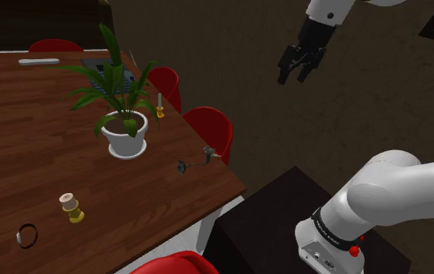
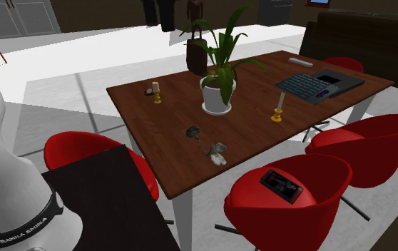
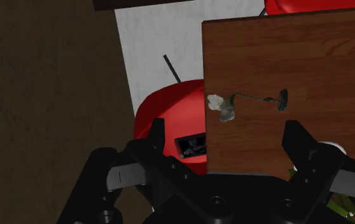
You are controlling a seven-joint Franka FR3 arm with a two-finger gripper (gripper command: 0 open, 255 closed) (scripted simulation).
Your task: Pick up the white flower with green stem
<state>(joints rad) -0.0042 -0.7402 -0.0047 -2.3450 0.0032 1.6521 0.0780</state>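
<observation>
The flower lies flat near the table edge: a pale blossom, a thin dark stem and a dark knob at the other end. In the wrist view the flower lies well beyond the fingertips, on the brown tabletop. My gripper hangs high in the air, off the table, to the shoulder view's right of the flower. It is open with nothing between its fingers, as the gripper shows in the wrist view.
A potted green plant stands mid-table, with a candle behind it and another candle and a dark ring in front. Red chairs line the table edge; one carries a dark device. A laptop sits far off.
</observation>
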